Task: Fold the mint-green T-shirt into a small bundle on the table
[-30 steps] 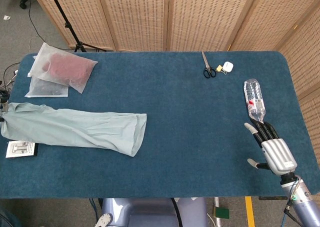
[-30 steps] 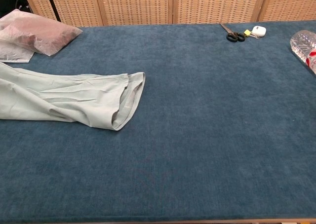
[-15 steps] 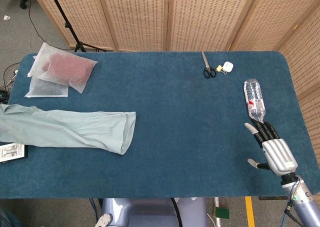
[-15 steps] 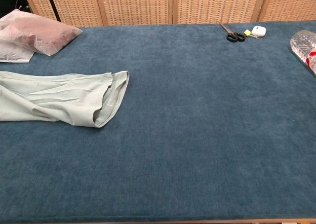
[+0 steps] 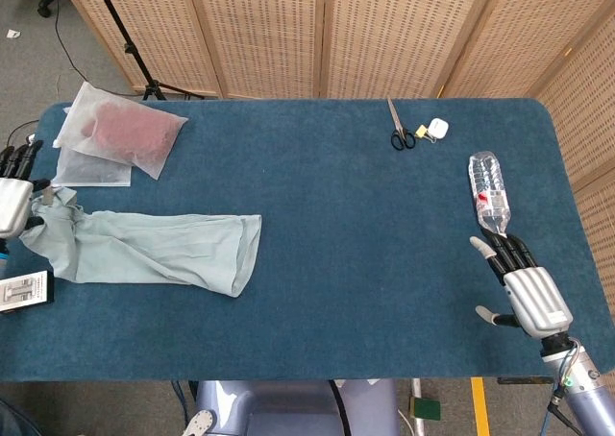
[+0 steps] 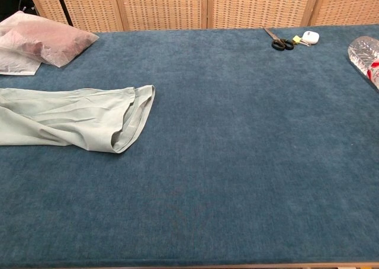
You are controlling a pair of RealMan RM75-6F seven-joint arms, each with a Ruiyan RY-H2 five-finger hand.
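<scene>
T-shirt (image 5: pixel 159 251): left side of surface (image 5: pixel 365 263), left end newly bunched | left hand (image 5: pixel 13 198): now in view at edge; fingers seemingly grasping that end | right hand (image 5: pixel 524 287): unmoved, fingers released | fold starting

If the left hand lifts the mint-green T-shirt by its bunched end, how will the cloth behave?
The mint-green T-shirt is thin and wrinkled, so it will probably hang limp and drape. It lies stretched long over the blue napped table cover, so the free end would likely trail and drag. The left hand holds its bunched end.
</scene>
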